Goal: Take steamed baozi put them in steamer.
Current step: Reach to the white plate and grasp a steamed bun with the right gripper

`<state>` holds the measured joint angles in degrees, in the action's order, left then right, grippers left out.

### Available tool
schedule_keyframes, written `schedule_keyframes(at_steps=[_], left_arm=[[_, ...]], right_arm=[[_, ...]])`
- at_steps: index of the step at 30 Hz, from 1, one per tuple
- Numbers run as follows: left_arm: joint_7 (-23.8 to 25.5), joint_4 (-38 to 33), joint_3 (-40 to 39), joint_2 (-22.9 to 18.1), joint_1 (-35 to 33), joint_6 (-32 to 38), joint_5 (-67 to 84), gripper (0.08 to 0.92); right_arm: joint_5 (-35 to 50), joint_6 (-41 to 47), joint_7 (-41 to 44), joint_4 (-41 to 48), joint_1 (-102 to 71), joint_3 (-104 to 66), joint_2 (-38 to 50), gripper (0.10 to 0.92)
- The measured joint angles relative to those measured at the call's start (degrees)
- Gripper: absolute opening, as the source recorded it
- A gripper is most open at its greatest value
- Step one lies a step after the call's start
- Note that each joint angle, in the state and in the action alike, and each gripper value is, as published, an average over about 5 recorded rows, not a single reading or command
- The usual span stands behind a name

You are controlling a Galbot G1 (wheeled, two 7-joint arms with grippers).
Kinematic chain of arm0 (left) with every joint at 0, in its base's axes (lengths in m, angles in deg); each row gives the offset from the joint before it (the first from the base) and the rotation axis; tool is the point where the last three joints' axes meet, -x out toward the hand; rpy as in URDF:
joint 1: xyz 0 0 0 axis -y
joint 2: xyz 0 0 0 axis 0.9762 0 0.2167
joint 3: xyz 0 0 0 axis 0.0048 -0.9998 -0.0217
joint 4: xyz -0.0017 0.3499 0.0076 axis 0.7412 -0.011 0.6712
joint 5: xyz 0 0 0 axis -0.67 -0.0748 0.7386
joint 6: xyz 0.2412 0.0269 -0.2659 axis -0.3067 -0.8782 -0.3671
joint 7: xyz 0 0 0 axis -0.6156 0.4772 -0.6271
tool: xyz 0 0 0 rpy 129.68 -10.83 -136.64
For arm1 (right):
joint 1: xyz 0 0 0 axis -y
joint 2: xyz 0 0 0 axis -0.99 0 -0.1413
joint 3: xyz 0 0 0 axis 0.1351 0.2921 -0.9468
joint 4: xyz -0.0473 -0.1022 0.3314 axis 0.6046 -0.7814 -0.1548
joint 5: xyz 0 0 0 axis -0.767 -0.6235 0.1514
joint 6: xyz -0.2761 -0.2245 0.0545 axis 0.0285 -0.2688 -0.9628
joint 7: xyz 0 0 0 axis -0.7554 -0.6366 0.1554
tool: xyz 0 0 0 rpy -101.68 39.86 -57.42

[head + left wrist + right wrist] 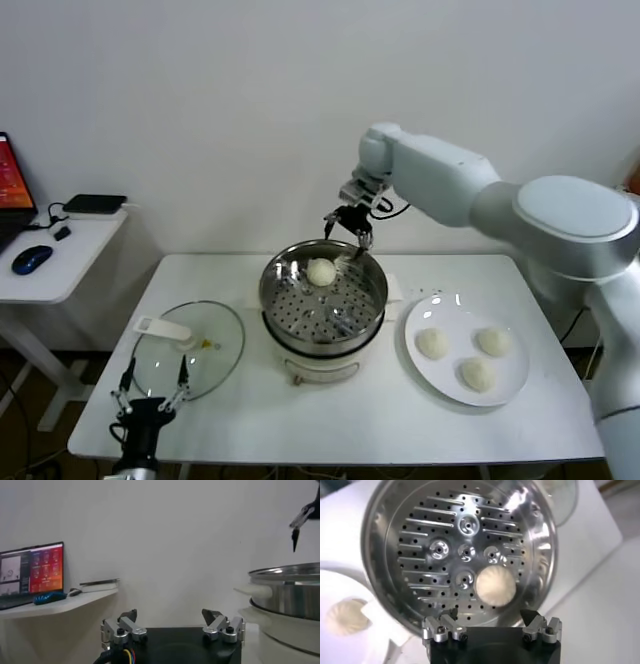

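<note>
Right gripper [349, 232] hangs over the far rim of the steamer [372, 300], fingers spread wide and nothing between them, and from the head view one steamed baozi [321, 271] sits on the perforated tray inside, toward the back, just below those open tips. Off to the robot's right of the pot, three more buns [432, 343] lie on the white plate [512, 388], spaced apart, none touching. On the other side the glass lid [210, 362] lies flat on the white table [330, 420], its white handle pointing away from the pot, and the left gripper [152, 398] waits low at the near left edge of the table with its fingers parted and empty. Over to the left wrist view now: the left gripper's [172, 625] two fingertips stand well apart with nothing in the gap, the steamer's steel wall [295, 597] rises nearby on its white base, and the right gripper's dark tips [299, 524] show high above it; a laptop [31, 572] and a blue mouse [49, 598] sit on a side desk beyond. Right wrist view: looking straight down into the pot [390, 510], the bun [494, 586] rests on the tray close to the open, empty right gripper [491, 625], and one plate bun [346, 617] shows outside the rim.
</note>
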<state>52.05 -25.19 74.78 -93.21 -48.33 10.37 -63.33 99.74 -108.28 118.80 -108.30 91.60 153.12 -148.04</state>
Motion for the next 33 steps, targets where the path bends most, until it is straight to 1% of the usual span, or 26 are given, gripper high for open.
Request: schedule_keyframes(at_steps=[7, 14, 22, 33], left_arm=[[-0.1, -0.1, -0.1, -0.1, -0.2, 0.2, -0.1, 0.823], [-0.2, 0.0, -0.4, 0.0, -0.2, 0.6, 0.0, 0.823], [-0.3, 0.1, -0.2, 0.5, -0.1, 0.4, 0.3, 0.823], [-0.2, 0.4, -0.2, 0.5, 0.2, 0.2, 0.3, 0.823]], right_arm=[[10.6, 12.6, -4.2, -11.3, 7.3, 9.5, 8.1, 0.823], [15.6, 21.3, -5.4, -20.2, 11.6, 17.1, 14.2, 0.823], [15.7, 26.5, -6.7, -24.8, 11.2, 20.2, 18.8, 0.823], [10.8, 29.8, -9.4, -26.2, 5.4, 19.6, 21.6, 0.823]])
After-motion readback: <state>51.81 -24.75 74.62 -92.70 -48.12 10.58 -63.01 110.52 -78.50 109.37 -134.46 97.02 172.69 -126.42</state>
